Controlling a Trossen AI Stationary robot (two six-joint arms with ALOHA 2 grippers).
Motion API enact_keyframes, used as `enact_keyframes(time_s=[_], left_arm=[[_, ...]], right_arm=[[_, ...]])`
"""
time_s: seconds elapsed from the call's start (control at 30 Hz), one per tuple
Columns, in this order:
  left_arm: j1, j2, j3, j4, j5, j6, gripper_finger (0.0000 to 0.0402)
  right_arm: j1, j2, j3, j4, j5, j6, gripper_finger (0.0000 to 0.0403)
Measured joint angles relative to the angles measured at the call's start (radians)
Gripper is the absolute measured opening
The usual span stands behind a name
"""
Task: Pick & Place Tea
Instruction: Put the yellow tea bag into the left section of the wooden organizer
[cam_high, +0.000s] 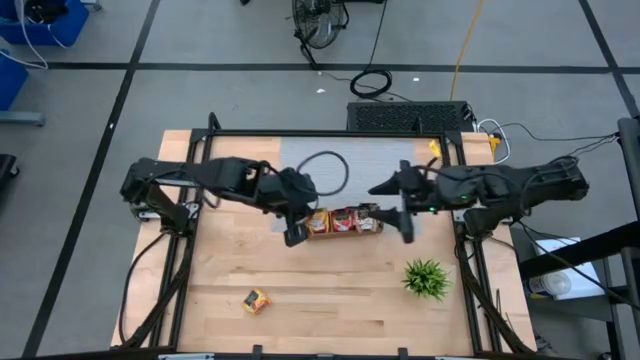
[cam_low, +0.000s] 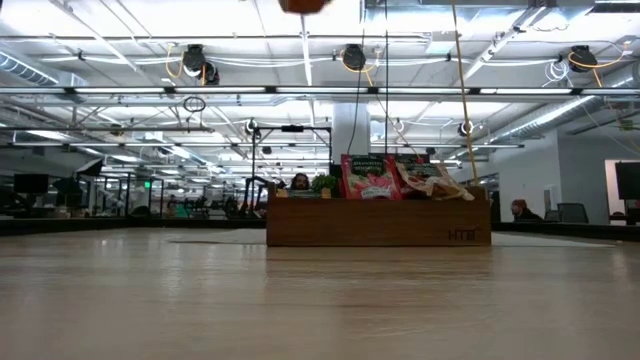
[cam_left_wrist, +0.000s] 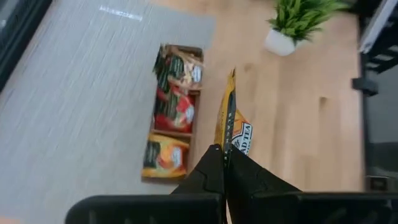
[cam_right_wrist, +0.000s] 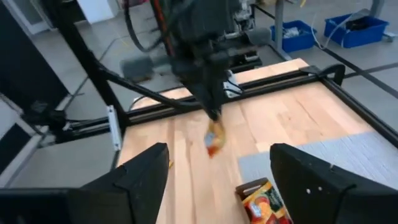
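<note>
Tea sachet (cam_left_wrist: 231, 127) pinched edge-on in left gripper (cam_left_wrist: 224, 163), above the table beside the wooden tray (cam_left_wrist: 172, 176).

Sachet: flat, yellow-orange with a dark strip and part of the printed word "TEA"; long axis runs straight out from the pressed-together fingertips, thin edge toward the wrist camera; in the right wrist view it dangles below the left gripper. Tray: three compartments in a row holding green-and-pale, red and orange packets, its long side parallel to the held sachet. Right gripper (cam_right_wrist: 219, 163): fingers spread wide, nothing between them, at the tray's other end. One more orange-yellow sachet (cam_high: 257, 300) lies loose near the table's front edge, well apart. Green plant (cam_high: 426, 277) stands near the right arm. Grey mat (cam_left_wrist: 81, 93) lies under the tray.
</note>
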Motion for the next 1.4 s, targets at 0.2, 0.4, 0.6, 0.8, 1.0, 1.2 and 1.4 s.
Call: enact_keyframes(time_s=[0.2,0.4,0.6,0.8,1.0,1.2,1.4], left_arm=[[0.027,-0.013,-0.169,0.130,-0.016,0.021,0.0001],[0.053,-0.025,-0.322,0.261,-0.017,0.060,0.0001],[0.077,-0.025,-0.496,0.437,0.004,0.034,0.0000],[0.075,-0.024,-0.633,0.612,0.005,0.016,0.0000],[0.096,-0.024,-0.690,0.670,-0.004,0.017,0.0000],[0.117,-0.023,-0.737,0.739,0.006,0.036,0.0000],[0.116,0.017,-0.741,0.783,0.031,0.045,0.0000]], right_arm=[[0.032,-0.121,-0.114,0.020,0.000,0.018,0.0260],[0.040,-0.199,-0.247,0.106,-0.003,0.023,0.0256],[0.040,-0.233,-0.360,0.192,-0.003,0.023,0.0258],[0.040,-0.238,-0.402,0.204,-0.003,0.023,0.0255],[0.040,-0.238,-0.405,0.206,-0.003,0.021,0.0255],[0.040,-0.238,-0.405,0.206,-0.003,0.022,0.0254],[0.040,-0.238,-0.405,0.207,-0.003,0.022,0.0254]])
